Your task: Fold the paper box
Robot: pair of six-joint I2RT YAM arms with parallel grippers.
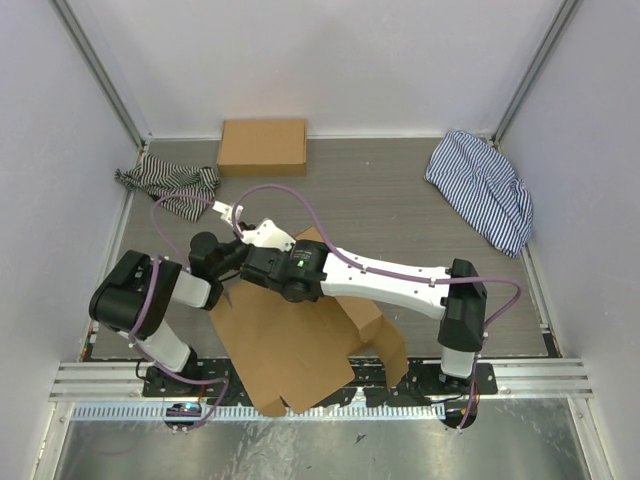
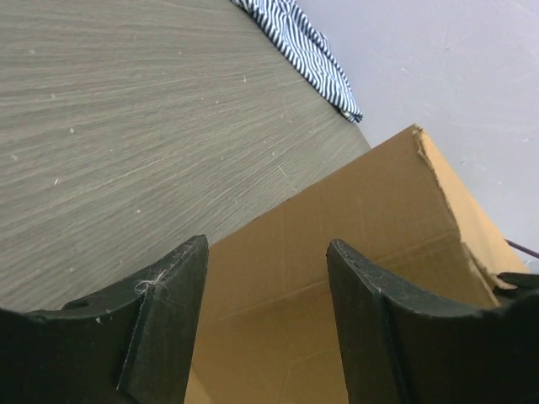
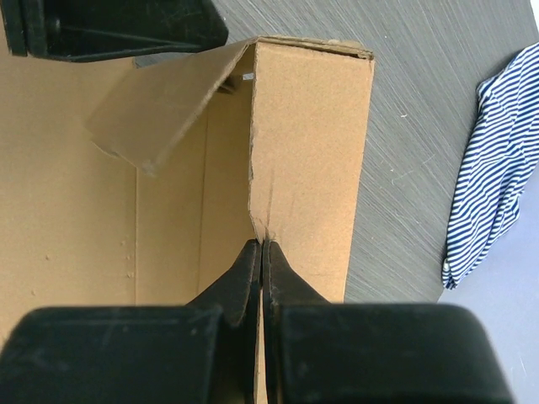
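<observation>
The paper box (image 1: 290, 350) is a brown cardboard sheet lying at the near middle of the table, partly over the front edge, with one side wall raised. My right gripper (image 1: 300, 278) is shut on the top edge of that raised wall (image 3: 312, 135); in the right wrist view the gripper (image 3: 261, 244) pinches the cardboard edge between closed fingers. A loose flap (image 3: 160, 109) leans inward at the wall's far corner. My left gripper (image 1: 232, 268) hovers open and empty over the box's left part. In the left wrist view the gripper (image 2: 268, 244) frames the cardboard (image 2: 379, 219).
A second, closed brown box (image 1: 262, 146) stands at the back wall. A black-and-white striped cloth (image 1: 170, 185) lies back left. A blue striped cloth (image 1: 485, 190) lies back right, also in the wrist views (image 2: 303, 42) (image 3: 493, 160). Enclosure walls surround the table.
</observation>
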